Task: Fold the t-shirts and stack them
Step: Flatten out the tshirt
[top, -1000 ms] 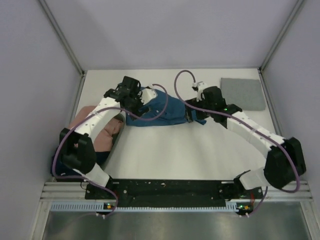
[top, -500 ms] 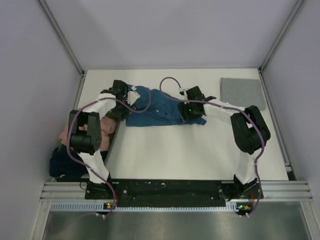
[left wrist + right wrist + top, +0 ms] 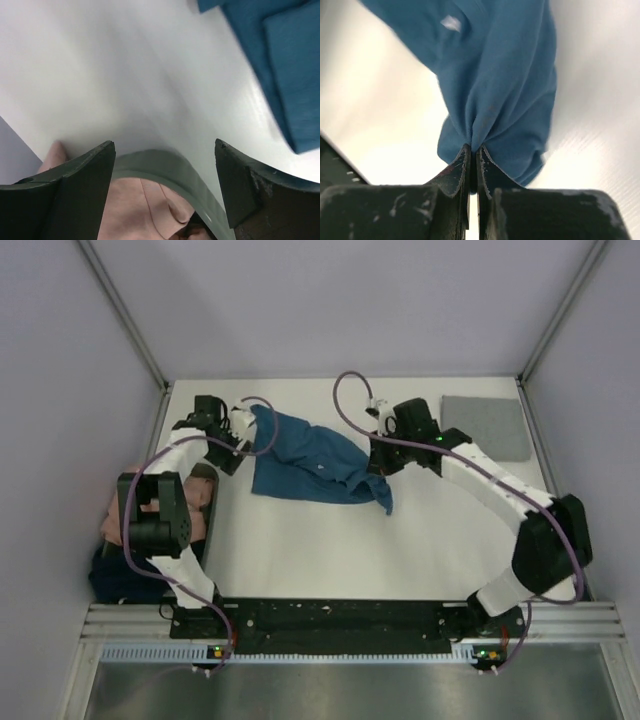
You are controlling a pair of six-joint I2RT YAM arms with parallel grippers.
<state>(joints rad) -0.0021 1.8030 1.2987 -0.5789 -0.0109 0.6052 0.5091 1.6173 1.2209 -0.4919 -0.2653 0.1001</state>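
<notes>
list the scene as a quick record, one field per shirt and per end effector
teal-blue shirt: unfolded, rumpled, back middle of the table
grey shirt: folded flat, back right corner
salmon-pink shirt: heaped at the table's left edge
dark navy shirt: heaped at the near left, nearer than the pink one
left end effector: open, holding nothing, above the left edge
right end effector: shut on a bunch of the teal-blue shirt's right side

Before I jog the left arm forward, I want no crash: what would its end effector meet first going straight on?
Likely the grey-green rim framed between the fingers of the open left end effector, with the salmon-pink shirt beside it. Depth is unclear, so bare table might come first.
</notes>
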